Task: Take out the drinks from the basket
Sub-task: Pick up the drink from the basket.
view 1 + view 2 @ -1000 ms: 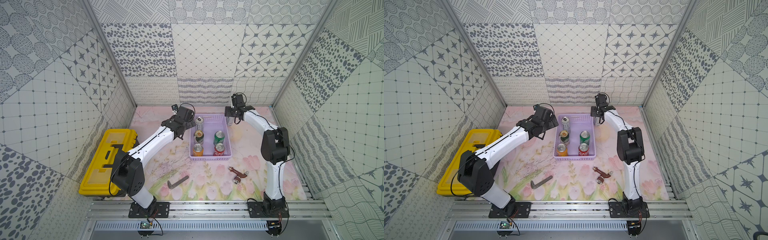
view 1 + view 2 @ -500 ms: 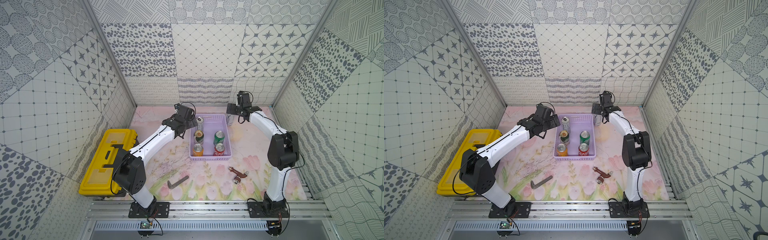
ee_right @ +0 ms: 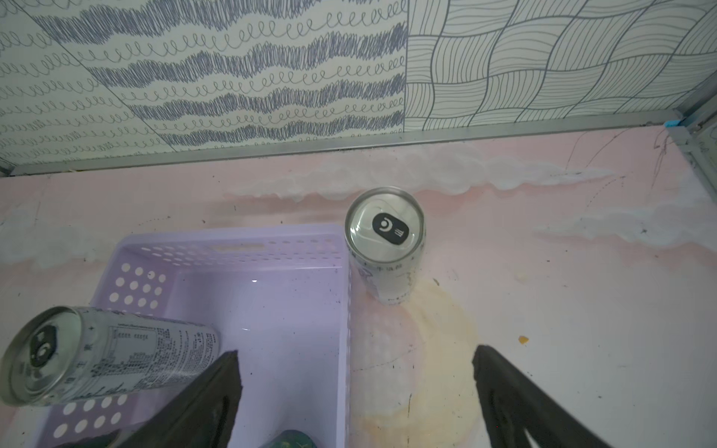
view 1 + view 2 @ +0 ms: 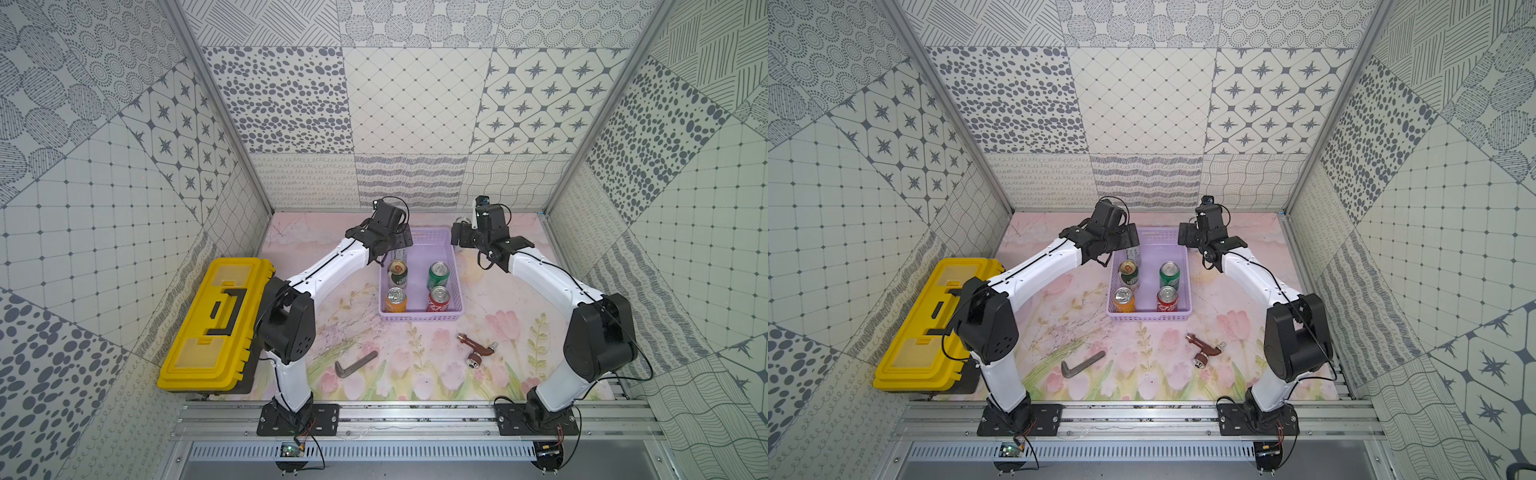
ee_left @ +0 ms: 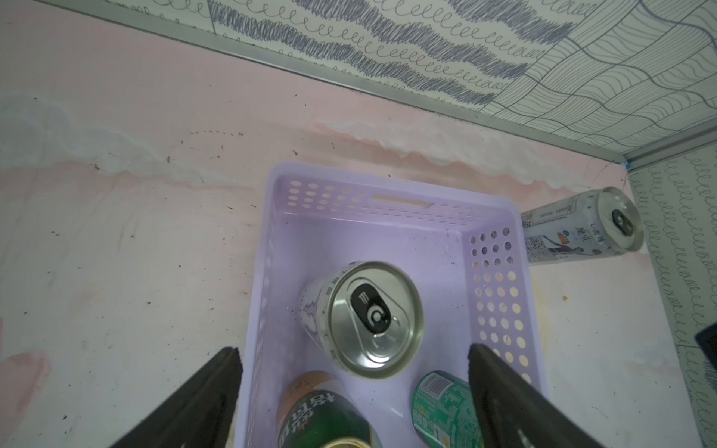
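Surface: pink mat [image 4: 490, 299] with printed tulips, scuffed, and a yellowish stain [image 3: 438, 322] by the basket's upper right corner. Room: grey-on-white patterned wall panels [image 4: 415, 104] on three sides, aluminium posts [image 4: 227, 124] in the corners, and a slotted rail [image 4: 415, 417] along the bottom edge carrying both arm bases. The basket [image 4: 419, 316] sits mid-frame in both top views. Upright inside it are the gold-top can [image 4: 397, 274], green can [image 4: 439, 275], orange can [image 4: 395, 300] and red can [image 4: 438, 299], plus a slim silver can [image 4: 1133, 254] in its upper left corner. The second slim can [image 3: 386, 240] stands on the mat just outside the upper right corner. The left gripper [image 5: 354, 349] is spread wide above the in-basket slim can, clear of it. The right gripper [image 3: 355, 350] is spread wide and empty, over the basket's right wall. The yellow toolbox [image 4: 216, 324] is lower left; the hex key [image 4: 355, 363] and brown tap [image 4: 476, 351] lie below the basket.
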